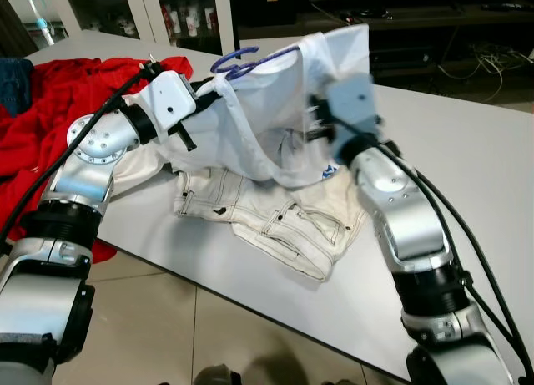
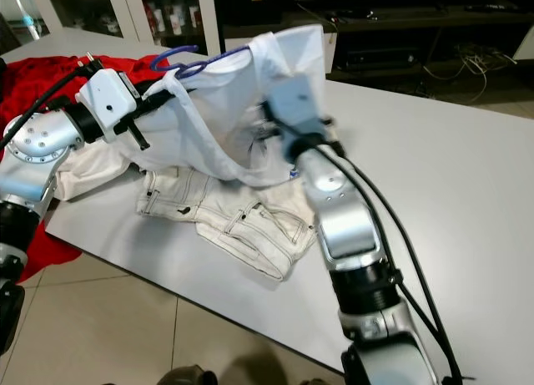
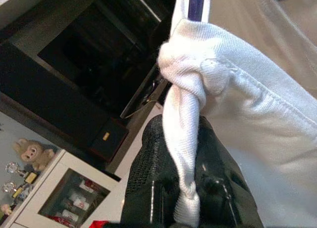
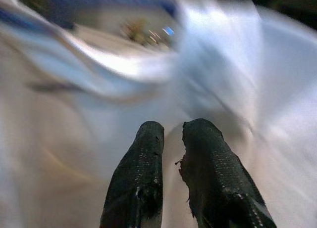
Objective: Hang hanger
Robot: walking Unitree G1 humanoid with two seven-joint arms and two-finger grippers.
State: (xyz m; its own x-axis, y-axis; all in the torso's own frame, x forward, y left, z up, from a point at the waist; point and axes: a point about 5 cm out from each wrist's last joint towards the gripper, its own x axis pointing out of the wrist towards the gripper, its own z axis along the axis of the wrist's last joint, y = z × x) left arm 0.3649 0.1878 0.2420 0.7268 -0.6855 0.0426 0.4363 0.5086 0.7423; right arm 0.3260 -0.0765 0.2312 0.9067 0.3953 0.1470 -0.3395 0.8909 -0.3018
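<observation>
Left eye view: left fingers [image 3: 185,188] pinch white shirt [image 1: 275,109] | right fingers [image 4: 171,173] slightly apart, against shirt | jeans [image 1: 267,218], red cloth [image 1: 50,109] on table [image 1: 467,168]

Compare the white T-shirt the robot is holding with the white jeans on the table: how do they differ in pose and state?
The white T-shirt is lifted off the table, draped on a blue hanger; the white jeans lie flat on the grey table. The left gripper pinches a twisted fold of the T-shirt, while nothing grips the jeans. The T-shirt has a blue print; the jeans show dark stitching and pockets. Both are white garments.
</observation>
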